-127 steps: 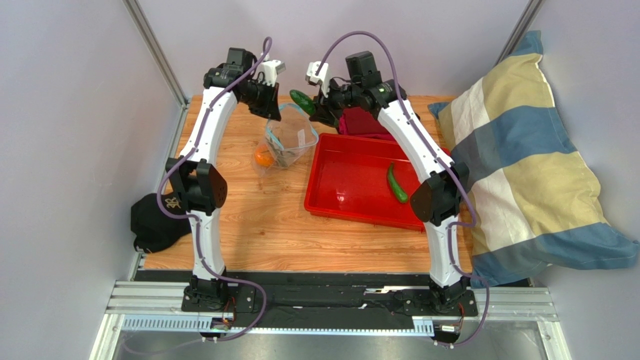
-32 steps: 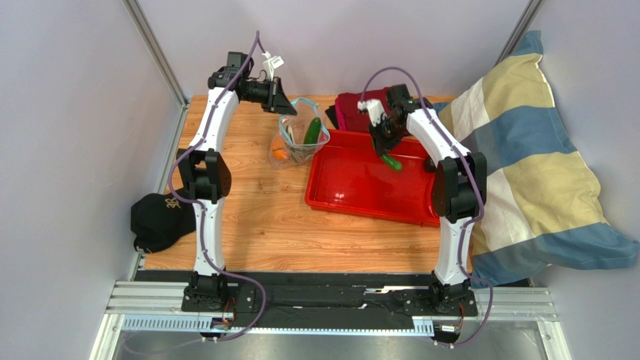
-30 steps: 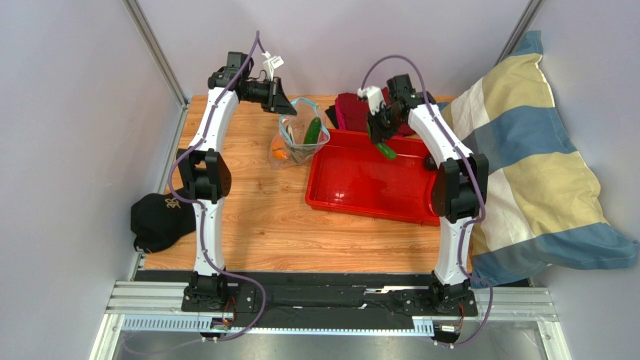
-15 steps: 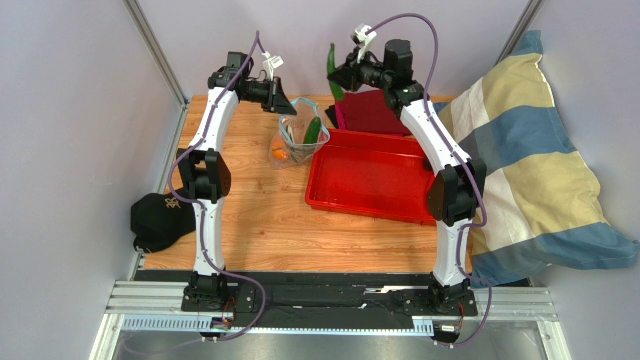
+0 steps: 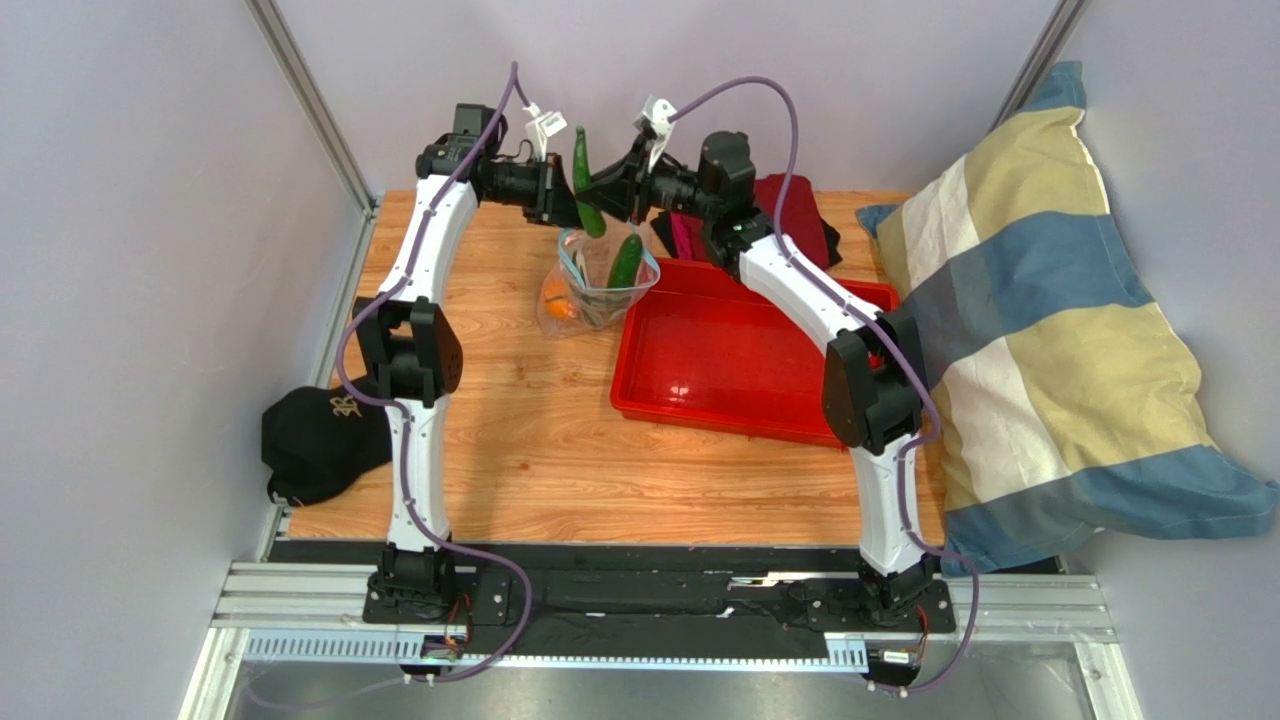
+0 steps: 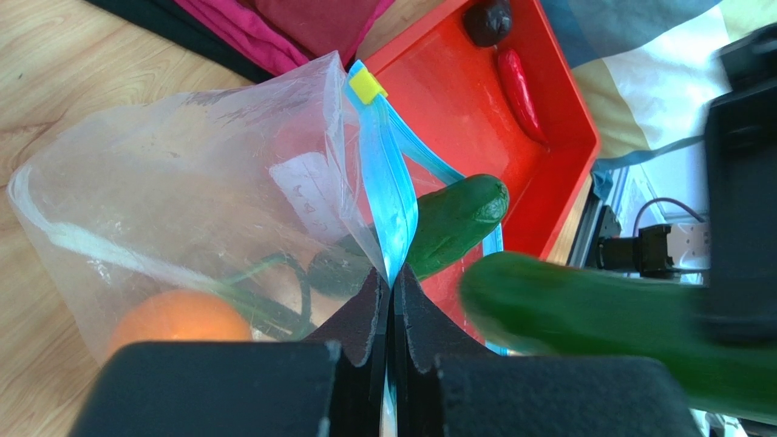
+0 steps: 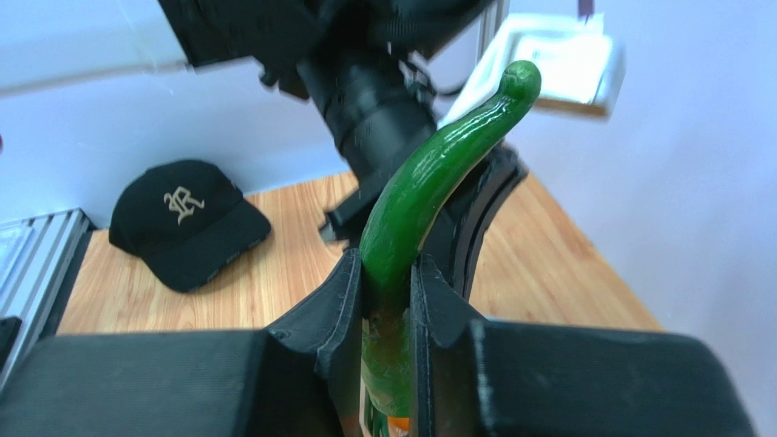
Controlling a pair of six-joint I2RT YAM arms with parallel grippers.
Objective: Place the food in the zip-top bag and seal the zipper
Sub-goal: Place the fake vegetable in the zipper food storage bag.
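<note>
Right pincer (image 7: 383,282), clamped on the long cucumber (image 7: 429,173), is carrying it from the red tray (image 5: 721,372) to just above the bag (image 6: 182,209), whose zipper (image 6: 390,205) edge the closed left pincer (image 6: 390,289) is holding up, so dropping is next

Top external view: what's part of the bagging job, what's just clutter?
Job: zip-top bag, its zipper pinched by left gripper, green vegetable in right gripper, second green vegetable in the bag mouth, orange fruit inside, red chili and dark round piece in red tray.
Clutter: black cap, striped pillow, maroon cloth.
</note>
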